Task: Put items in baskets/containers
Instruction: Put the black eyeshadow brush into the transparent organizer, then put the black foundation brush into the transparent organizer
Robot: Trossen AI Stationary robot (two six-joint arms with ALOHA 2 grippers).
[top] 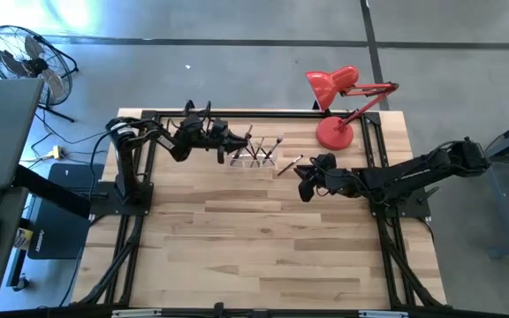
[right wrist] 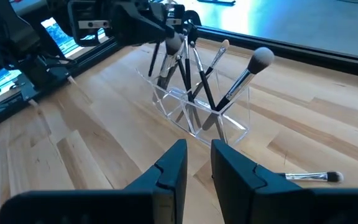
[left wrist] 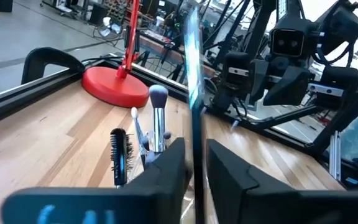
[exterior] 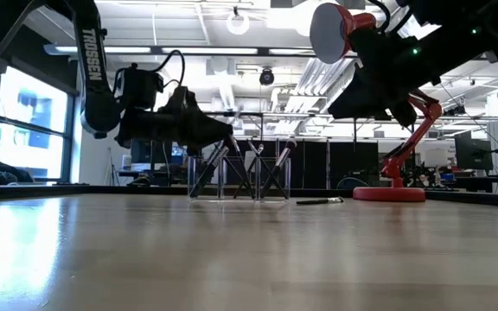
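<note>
Brush (left wrist: 192, 93) seemingly upright between left fingers (left wrist: 166, 174), loosely pinched; right fingers (right wrist: 173, 168) narrowly parted.

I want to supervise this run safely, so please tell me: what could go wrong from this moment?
1. The left gripper sits right at the clear holder, fingers around a thin brush. The light holder could tip or slide when the arm pulls away.
2. One brush lies loose on the table beside the holder. The right gripper hovers close by with nothing between its fingers, and may push or roll it.
</note>
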